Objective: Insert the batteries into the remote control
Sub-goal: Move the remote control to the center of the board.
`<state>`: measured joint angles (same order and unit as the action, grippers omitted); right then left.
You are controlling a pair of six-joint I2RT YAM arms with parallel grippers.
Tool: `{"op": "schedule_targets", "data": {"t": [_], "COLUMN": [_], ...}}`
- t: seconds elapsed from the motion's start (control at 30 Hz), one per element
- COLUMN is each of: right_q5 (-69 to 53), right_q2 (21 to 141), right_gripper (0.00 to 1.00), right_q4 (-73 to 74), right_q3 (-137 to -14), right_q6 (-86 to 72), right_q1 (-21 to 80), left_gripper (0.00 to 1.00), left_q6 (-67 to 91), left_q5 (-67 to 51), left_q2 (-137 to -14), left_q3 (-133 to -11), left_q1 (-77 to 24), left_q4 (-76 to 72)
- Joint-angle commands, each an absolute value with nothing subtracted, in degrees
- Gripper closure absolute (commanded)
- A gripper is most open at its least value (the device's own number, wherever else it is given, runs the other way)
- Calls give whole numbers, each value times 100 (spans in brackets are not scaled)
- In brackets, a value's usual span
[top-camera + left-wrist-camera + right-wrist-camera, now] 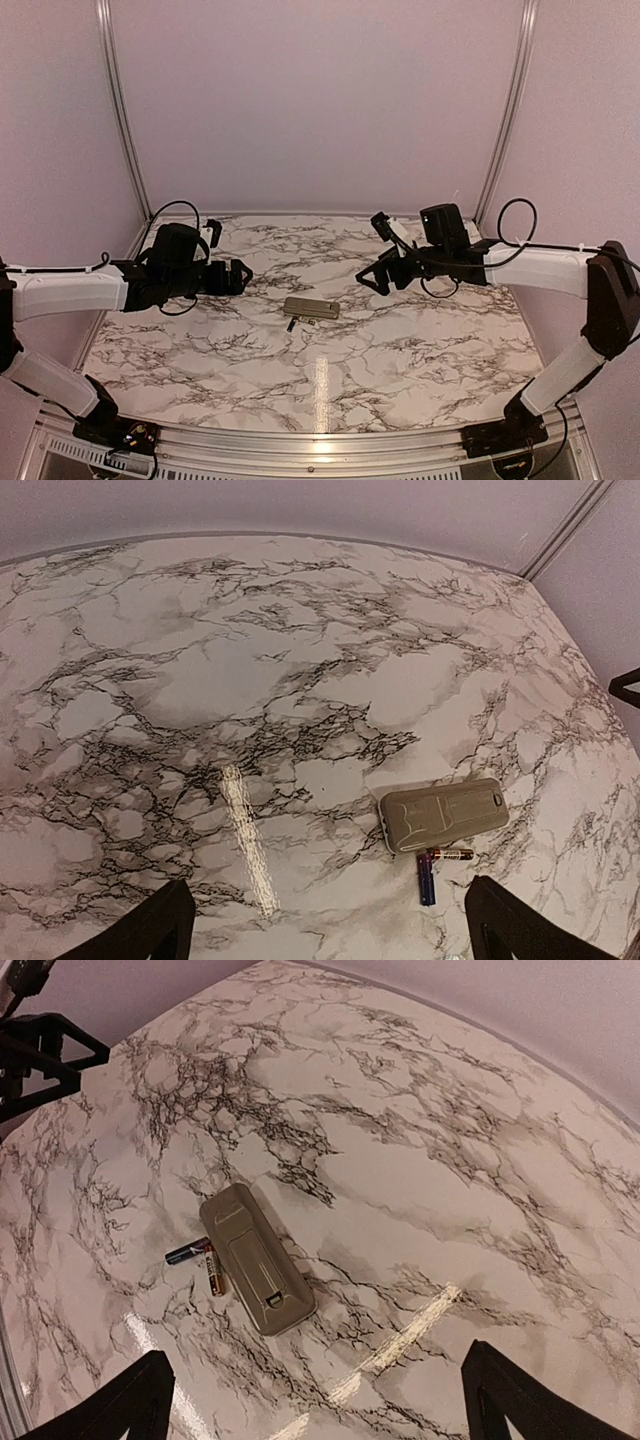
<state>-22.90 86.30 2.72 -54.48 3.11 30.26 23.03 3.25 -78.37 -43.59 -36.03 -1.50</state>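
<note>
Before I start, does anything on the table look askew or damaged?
Nothing stands out. The remote control lies flat, back up. The two batteries lie loose beside its edge, at an angle to each other. No damage is visible.

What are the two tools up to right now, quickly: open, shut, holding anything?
Left tool: open, holding nothing.
Right tool: open, holding nothing.
</note>
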Motion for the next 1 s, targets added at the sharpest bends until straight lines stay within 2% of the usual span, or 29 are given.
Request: {"op": "schedule_targets", "data": {"t": [0.0,0.4,0.63,0.97], "right_q5": [-2080,-2262,-1703,-1347], "right_q2": [9176,10766,11466,12060], "right_gripper": [1,8,13,17], "right_q4": [1046,1957,2402,2685], "right_q3": [-6053,-7195,-7736,-8273], "right_q6": [1006,1925,2271,2584], "right_q1": [3277,3491,3893,3940], "left_gripper": [1,1,1,1], "left_q6": [2260,2276,2267,2231], "left_q5": [146,18,46,82], "left_q2": [-7619,-7437,-7442,-7485], "left_q3": [-4225,-4151,-4147,-4136], "left_q1": [-3637,-3638,-3639,-3639], "left_q4": [-472,-634,-675,-702]}}
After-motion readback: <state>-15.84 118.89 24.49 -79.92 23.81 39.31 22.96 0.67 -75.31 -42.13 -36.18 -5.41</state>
